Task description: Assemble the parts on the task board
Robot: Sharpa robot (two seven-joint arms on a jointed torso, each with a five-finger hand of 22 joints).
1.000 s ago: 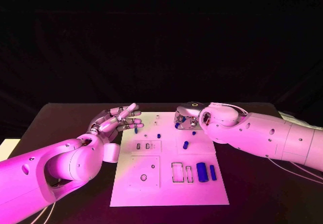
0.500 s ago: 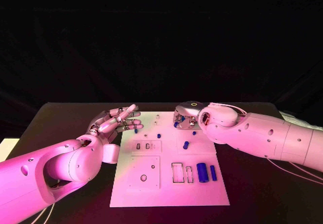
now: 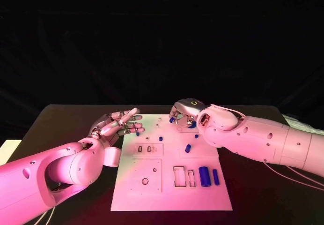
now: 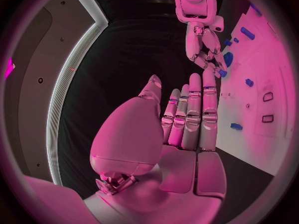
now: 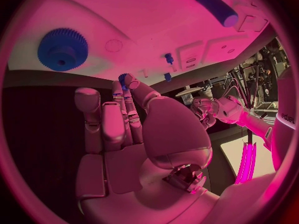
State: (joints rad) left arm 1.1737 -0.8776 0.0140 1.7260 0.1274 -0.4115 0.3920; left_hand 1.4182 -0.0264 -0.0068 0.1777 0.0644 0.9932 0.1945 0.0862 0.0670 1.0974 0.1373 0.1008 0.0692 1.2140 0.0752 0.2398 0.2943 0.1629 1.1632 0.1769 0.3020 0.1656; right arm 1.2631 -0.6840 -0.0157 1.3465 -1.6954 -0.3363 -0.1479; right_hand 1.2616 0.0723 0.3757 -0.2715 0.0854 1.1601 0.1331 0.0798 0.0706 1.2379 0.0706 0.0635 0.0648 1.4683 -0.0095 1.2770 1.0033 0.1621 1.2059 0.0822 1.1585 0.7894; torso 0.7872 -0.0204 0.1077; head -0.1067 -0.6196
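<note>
- Left hand (image 3: pixel 116 123) holds nothing, fingers (image 4: pixel 194 107) straight and together, beside the board's (image 3: pixel 169 192) far left corner.
- Right hand (image 3: pixel 183 116) pinches a small blue piece (image 5: pixel 123 79) at its fingertips, over the board's far edge.
- A blue gear (image 5: pixel 63 49) lies on the board to the right of those fingertips, under the hand.

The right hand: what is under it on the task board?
Under the right hand a blue gear lies on the task board; a small blue part sits at its fingertips. The head view covers both.

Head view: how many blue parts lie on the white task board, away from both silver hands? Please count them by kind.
Long blue cylinders: 2
Small blue pegs: 4
Total: 6
</note>
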